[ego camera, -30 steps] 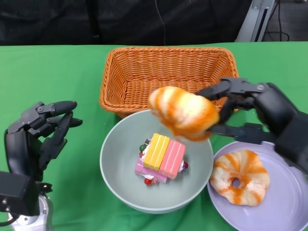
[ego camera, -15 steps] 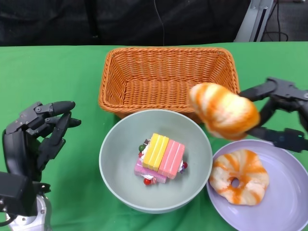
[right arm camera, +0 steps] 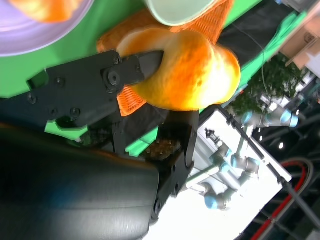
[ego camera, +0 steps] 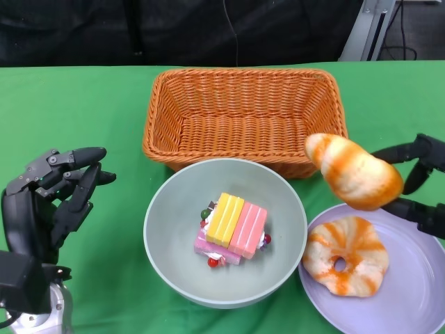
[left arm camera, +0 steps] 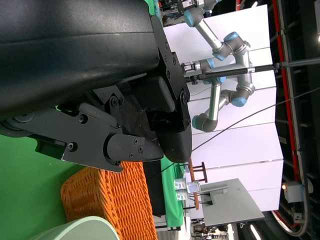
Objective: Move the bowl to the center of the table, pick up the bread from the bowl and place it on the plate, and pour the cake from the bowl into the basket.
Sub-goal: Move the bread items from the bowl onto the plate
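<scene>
While my right hand point(ego camera: 421, 188) pinches the bread point(ego camera: 353, 180) just above the plate point(ego camera: 410, 299), it looks light and squashy, so hold its middle gently. My left hand point(ego camera: 52, 202) holds nothing, fingers apart.

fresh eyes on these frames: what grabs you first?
First, the orange-streaked bread roll held in the air by the right hand, just above the far edge of the purple plate, where a ring-shaped bread already lies. Next, the bright yellow-and-pink cake in the grey-green bowl, in front of the wicker basket.
</scene>
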`<action>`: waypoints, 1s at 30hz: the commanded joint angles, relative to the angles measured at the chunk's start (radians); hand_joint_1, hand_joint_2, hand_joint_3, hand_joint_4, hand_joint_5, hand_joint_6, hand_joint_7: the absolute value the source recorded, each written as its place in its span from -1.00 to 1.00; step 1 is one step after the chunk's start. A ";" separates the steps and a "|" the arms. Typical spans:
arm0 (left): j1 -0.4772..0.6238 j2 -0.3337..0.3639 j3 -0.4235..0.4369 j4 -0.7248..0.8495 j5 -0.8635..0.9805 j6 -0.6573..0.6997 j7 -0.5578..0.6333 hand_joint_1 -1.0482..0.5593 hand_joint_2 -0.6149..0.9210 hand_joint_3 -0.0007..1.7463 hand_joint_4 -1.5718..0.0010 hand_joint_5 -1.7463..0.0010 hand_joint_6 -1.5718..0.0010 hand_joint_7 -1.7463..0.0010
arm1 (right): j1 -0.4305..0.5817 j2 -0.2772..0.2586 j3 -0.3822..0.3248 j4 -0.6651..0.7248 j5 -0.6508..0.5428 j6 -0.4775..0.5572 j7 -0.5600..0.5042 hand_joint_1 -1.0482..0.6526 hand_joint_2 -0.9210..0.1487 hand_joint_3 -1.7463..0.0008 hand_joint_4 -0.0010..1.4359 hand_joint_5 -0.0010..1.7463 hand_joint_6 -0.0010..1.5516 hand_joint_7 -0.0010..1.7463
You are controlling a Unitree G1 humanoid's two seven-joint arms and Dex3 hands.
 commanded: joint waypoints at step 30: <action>0.012 0.022 0.019 -0.018 0.000 0.002 -0.005 0.04 1.00 -0.69 -0.24 0.09 -0.40 0.57 | -0.012 -0.124 0.035 0.395 -0.237 -0.233 -0.374 0.03 -0.95 0.96 0.11 0.84 0.11 -0.01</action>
